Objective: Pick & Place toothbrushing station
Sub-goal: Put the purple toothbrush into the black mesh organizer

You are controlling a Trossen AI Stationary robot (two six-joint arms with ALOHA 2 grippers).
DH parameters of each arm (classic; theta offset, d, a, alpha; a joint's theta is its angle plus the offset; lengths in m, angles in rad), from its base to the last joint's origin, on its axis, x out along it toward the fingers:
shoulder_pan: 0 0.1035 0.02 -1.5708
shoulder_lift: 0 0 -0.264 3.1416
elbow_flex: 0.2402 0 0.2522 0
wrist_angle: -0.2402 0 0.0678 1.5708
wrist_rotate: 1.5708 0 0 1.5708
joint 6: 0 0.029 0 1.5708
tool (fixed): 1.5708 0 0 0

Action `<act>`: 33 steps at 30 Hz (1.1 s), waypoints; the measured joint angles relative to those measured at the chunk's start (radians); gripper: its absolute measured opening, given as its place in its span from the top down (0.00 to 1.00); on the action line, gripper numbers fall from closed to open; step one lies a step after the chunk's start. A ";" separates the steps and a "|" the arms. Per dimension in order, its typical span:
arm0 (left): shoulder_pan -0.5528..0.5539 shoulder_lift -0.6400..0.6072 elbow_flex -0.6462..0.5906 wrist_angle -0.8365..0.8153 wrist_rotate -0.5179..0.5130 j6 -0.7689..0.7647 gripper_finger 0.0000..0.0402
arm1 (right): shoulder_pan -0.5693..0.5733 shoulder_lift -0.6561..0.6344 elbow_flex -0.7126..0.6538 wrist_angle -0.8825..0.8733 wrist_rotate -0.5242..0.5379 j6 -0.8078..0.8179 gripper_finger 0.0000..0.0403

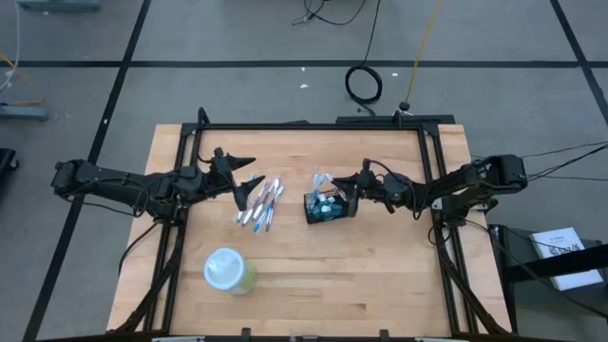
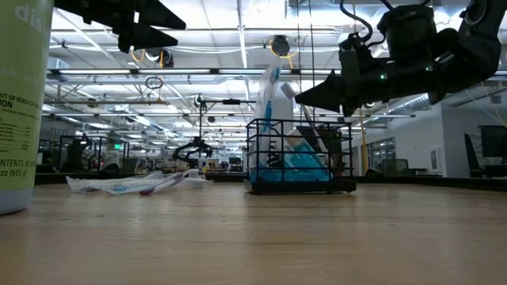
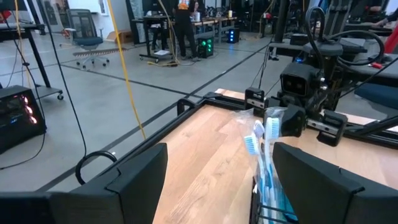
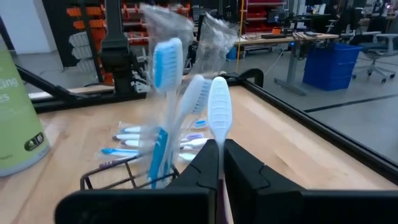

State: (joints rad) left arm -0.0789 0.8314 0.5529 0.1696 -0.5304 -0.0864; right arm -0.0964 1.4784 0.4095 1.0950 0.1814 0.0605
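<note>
The black wire-mesh caddy (image 1: 325, 207) stands on its base on the table's middle and holds several wrapped blue-and-white toothbrushes (image 2: 273, 119). It also shows in the right wrist view (image 4: 118, 171). My right gripper (image 1: 353, 189) is at the caddy's right side, above its rim, shut on a white toothbrush (image 4: 219, 106). My left gripper (image 1: 245, 175) is open and empty, raised over the table left of a pile of wrapped toothbrushes (image 1: 261, 204) that lies flat on the wood. My right gripper pinches the white toothbrush between its two fingers on the neck just below the head (image 4: 218, 144). The fingers come about level from the table's right side and lie across the brush. The brush stands nearly upright, head up; the fingers hide its lower end.
A round pale-green canister (image 1: 229, 271) with a whitish top stands near the table's front left; it fills the low view's left edge (image 2: 20, 103). Black frame rails (image 1: 313, 124) run along the table's far and side edges.
</note>
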 joint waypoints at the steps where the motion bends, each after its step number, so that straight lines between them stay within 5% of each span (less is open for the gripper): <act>1: 0.000 0.000 0.000 0.000 0.000 0.000 0.26 | 0.002 0.000 0.000 0.007 0.001 0.003 0.99; 13: 0.000 0.000 0.000 0.002 0.000 0.005 0.26 | 0.081 0.025 0.000 0.143 0.134 -0.043 1.00; 21: 0.000 0.000 0.000 0.016 0.000 0.013 0.26 | 0.099 0.167 -0.069 0.472 0.209 -0.104 1.00; 33: 0.001 0.000 0.000 0.022 0.000 0.012 0.26 | 0.098 0.273 -0.061 0.473 0.212 -0.121 1.00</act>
State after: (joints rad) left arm -0.0780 0.8314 0.5529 0.1920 -0.5307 -0.0746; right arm 0.0021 1.7514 0.3485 1.5681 0.3930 -0.0606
